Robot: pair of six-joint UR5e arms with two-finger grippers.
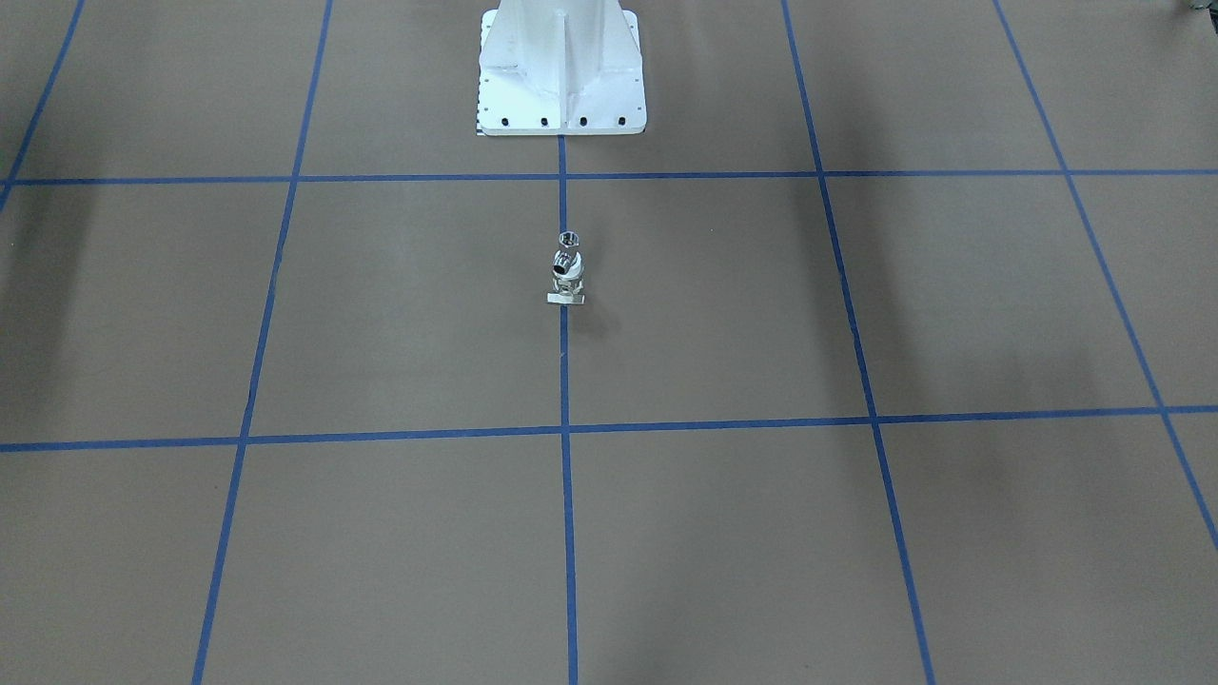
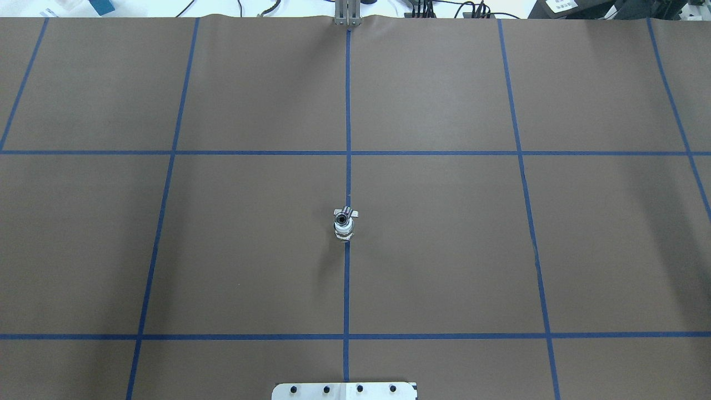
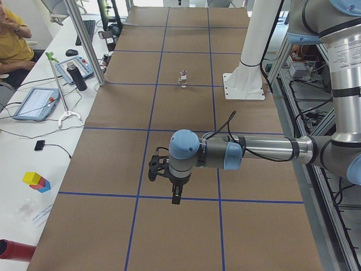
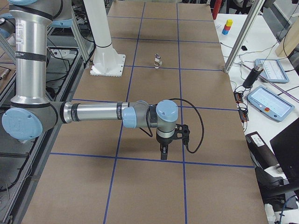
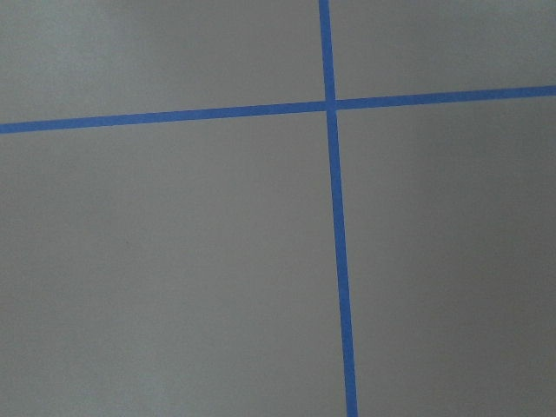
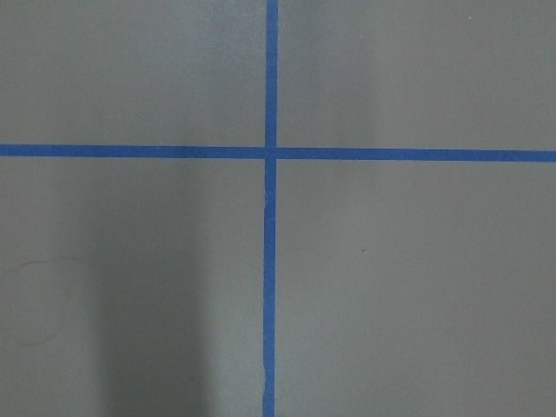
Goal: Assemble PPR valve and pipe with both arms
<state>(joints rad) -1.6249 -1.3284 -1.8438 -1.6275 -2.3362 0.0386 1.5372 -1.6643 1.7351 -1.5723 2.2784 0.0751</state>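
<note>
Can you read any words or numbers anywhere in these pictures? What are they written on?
No text here can be read.
left arm's label: print too small to read.
right arm's label: print too small to read.
white tag beyond the table's far edge: blurred.
tablet screen: too small to read.
PPR valve: no writing shows.

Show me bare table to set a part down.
Nearly all the brown paper table is bare: the squares either side of the blue centre tape line are free, out to the outer lines. Crowded only on that line: the white-collared PPR valve with the shiny chrome pipe on it, and the white robot base plate behind.
</note>
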